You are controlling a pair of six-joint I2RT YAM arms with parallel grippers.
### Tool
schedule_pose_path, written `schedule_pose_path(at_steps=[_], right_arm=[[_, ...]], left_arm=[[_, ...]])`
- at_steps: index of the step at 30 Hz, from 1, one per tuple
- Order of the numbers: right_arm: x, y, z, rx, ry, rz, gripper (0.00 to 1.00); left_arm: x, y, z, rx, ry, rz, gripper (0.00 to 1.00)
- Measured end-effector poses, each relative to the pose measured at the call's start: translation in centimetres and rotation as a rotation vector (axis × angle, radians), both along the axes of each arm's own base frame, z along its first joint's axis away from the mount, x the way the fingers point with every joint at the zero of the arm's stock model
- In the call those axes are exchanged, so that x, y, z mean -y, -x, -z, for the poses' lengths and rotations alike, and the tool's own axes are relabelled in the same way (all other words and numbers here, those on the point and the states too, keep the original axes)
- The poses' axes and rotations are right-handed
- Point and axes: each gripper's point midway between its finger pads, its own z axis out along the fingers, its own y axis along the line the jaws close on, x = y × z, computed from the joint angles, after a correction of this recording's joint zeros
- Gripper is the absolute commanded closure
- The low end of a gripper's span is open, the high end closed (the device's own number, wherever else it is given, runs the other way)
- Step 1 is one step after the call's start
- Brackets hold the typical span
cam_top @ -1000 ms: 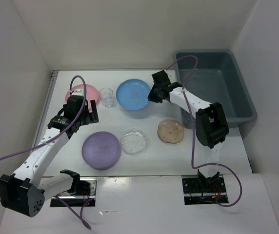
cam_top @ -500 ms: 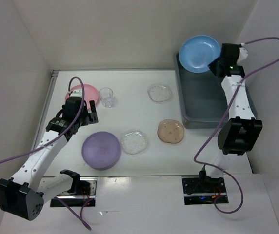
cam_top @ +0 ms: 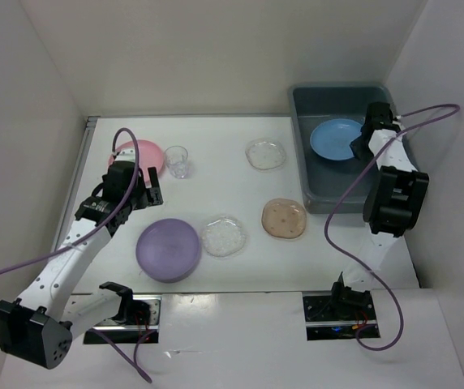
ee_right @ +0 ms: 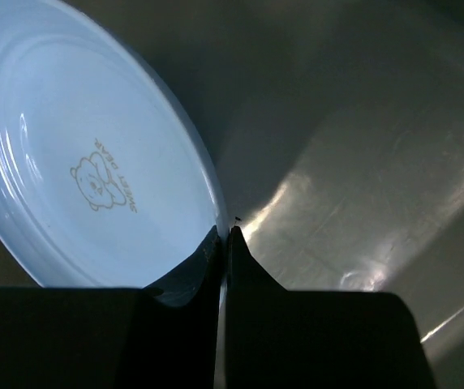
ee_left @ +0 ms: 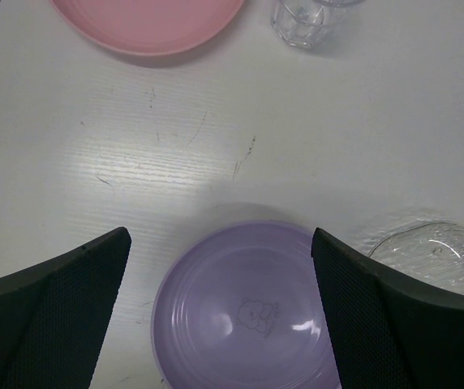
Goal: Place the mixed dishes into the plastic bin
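My right gripper is shut on the rim of the blue plate, which is tilted low inside the grey-blue plastic bin. My left gripper is open and holds nothing. It hovers above the table between the pink plate and the purple plate. A small clear cup stands beside the pink plate. One clear plate lies right of the purple one, another clear plate lies near the bin, and a brownish plate sits at centre right.
White walls close in the table on the left, back and right. The bin stands on the table's back right corner. Purple cables loop from both arms, the right one arching over the bin's near side.
The right arm carried the blue plate from the table, up over the bin's back corner, then down inside it. A clear plate now shows right of where the blue one lay. The left arm barely moved.
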Motion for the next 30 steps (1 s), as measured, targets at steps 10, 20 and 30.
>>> schedule_pose_path(at_steps=[10, 20, 30], right_arm=[[1.0, -1.2, 4.3, -0.095, -0.005, 0.049, 0.85], [1.2, -2.7, 1.8, -0.029, 0.009, 0.047, 0.42], [-19.9, -1.2, -12.4, 0.273, 0.049, -0.513, 0.38]], left_arm=[[-0.3, 0.1, -0.5, 0.02, -0.003, -0.01, 0.01], [-0.3, 0.1, -0.4, 0.017, -0.004, -0.01, 0.01], [-0.5, -0.1, 0.7, -0.018, -0.011, -0.041, 0.01]])
